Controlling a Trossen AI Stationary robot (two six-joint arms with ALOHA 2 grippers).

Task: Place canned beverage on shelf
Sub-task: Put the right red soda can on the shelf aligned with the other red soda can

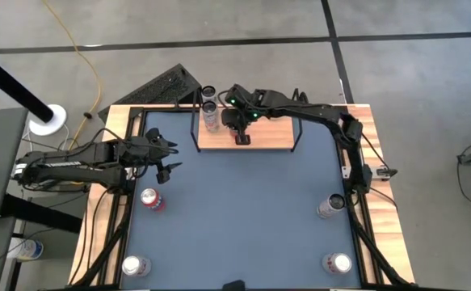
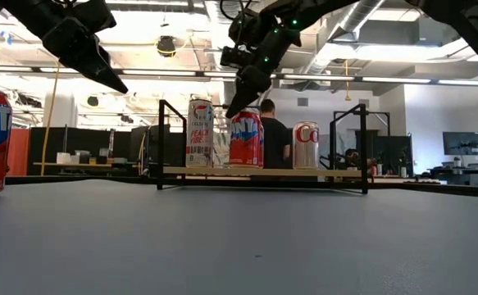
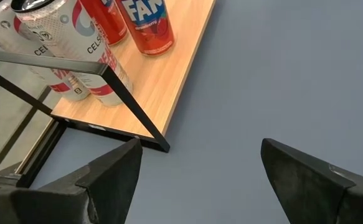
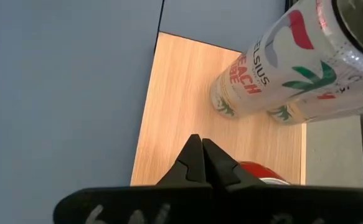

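- I found the right gripper [image 1: 241,139] over the shelf [image 1: 271,139], fingers pressed together and holding nothing, directly above the red Fanta can [image 2: 246,138] already standing on the board.
- I judged the sound move was a straight lift clear before swinging away, since the tall Celsius cans [image 1: 210,113] stood just beside on the left.
- My left gripper [image 1: 167,159] hung with fingers wide above the surface, near another red can [image 1: 151,199].
- Three silver-topped cans [image 1: 330,206] waited at the near corners and the right edge.
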